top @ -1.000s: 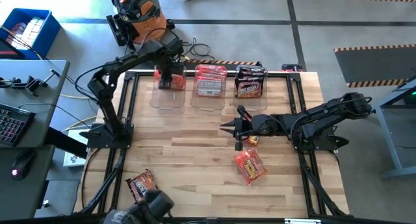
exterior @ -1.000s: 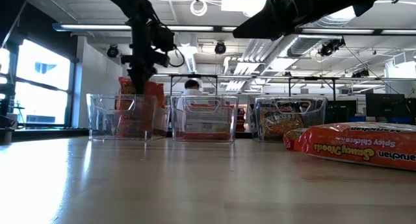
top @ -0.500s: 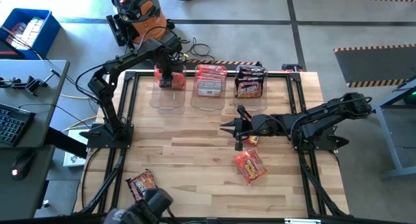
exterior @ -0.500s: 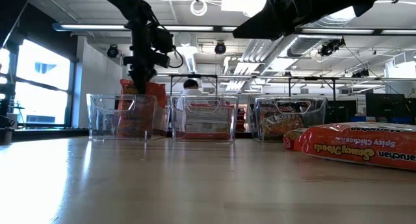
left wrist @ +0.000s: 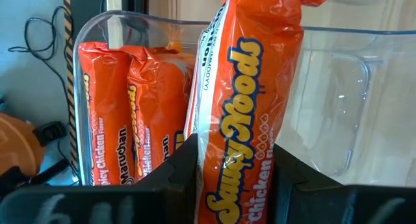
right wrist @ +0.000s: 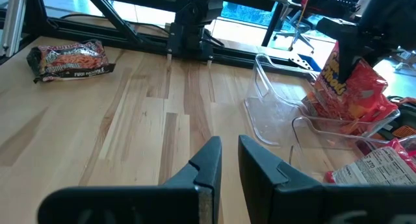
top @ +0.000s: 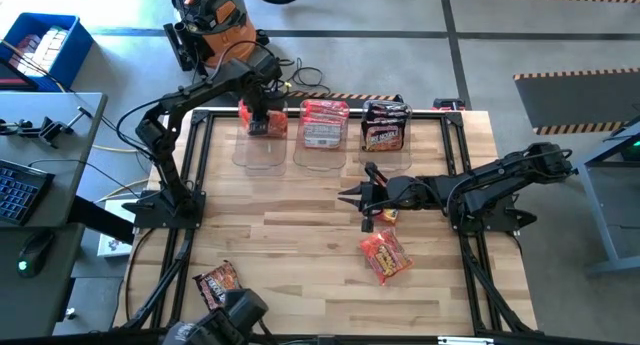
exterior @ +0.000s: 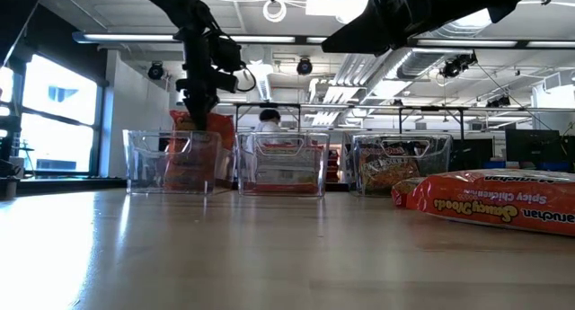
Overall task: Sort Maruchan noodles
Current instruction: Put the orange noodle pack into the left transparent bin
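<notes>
Three bins [top: 322, 150] line the table's far edge; two packets [top: 385, 255] lie centre-right, apparently touching, another [top: 218, 282] near-left.

- high view looks straight down on the whole pale wooden slatted table [top: 300, 235] from well above.
- low view sits at table-top height, facing level toward the three clear plastic bins [exterior: 281, 163] and the room behind.
- left wrist view is pressed close to an orange crinkly plastic noodle packet [left wrist: 240, 113].
- right wrist view faces across the table; it shares the bins with the high and low views.

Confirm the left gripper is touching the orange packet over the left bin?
Touching. The left wrist view shows the left gripper with a finger pressed on each side of the orange packet.
</notes>
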